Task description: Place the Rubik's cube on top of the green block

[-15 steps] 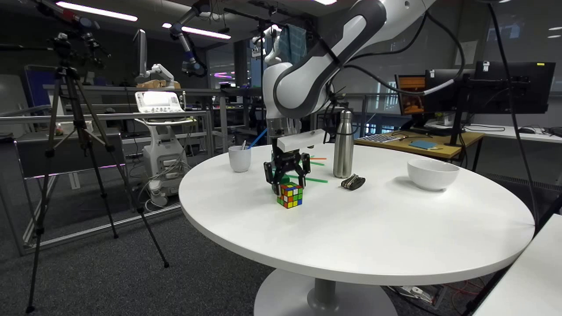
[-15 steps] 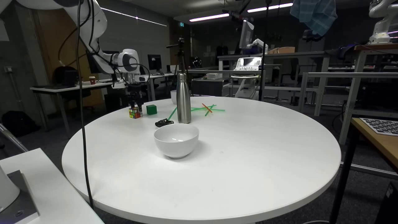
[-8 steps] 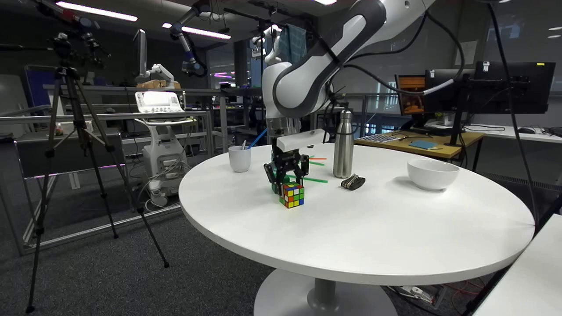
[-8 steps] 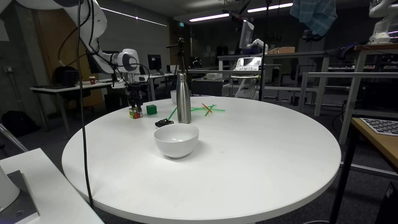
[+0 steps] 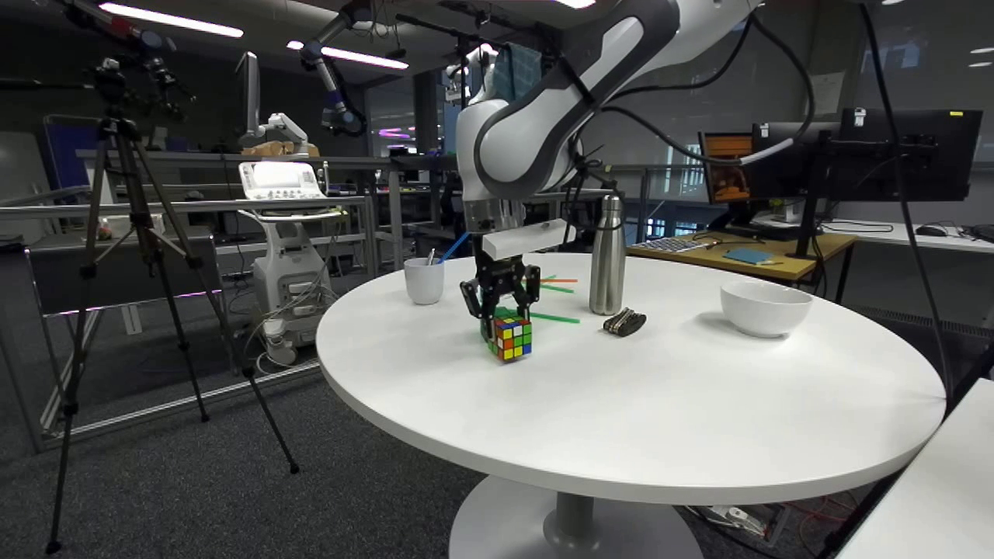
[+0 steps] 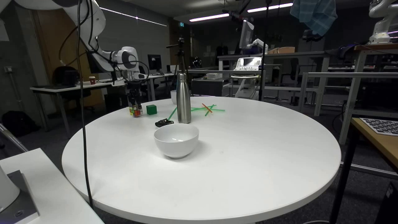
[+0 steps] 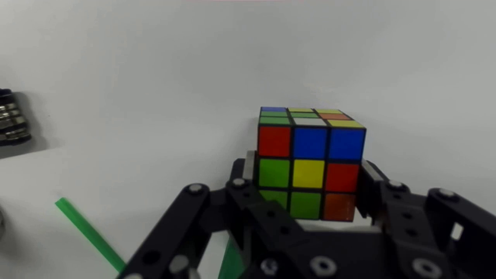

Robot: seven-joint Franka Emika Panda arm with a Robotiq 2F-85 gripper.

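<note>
The Rubik's cube (image 7: 310, 174) is gripped between both fingers in the wrist view, one pad against each side. My gripper (image 5: 507, 324) points down and is shut on it. In both exterior views the cube (image 6: 135, 111) appears raised slightly off the table, roughly level. A plain green block (image 6: 151, 109) rests on the table close beside the cube, a small gap apart. Black gripper links cover most of the green block (image 7: 231, 259) at the bottom of the wrist view.
A steel bottle (image 5: 608, 256) and a dark multi-tool (image 5: 623, 322) stand near the block. Green sticks (image 6: 199, 109) and an orange one lie beyond. A white cup (image 5: 424, 281) and a white bowl (image 6: 176, 141) share the round table (image 6: 233, 174).
The jaws have closed from wider apart onto the Rubik's cube. Since then gripper and cube have risen a little, moving slightly left in an exterior view. The green block has not moved.
</note>
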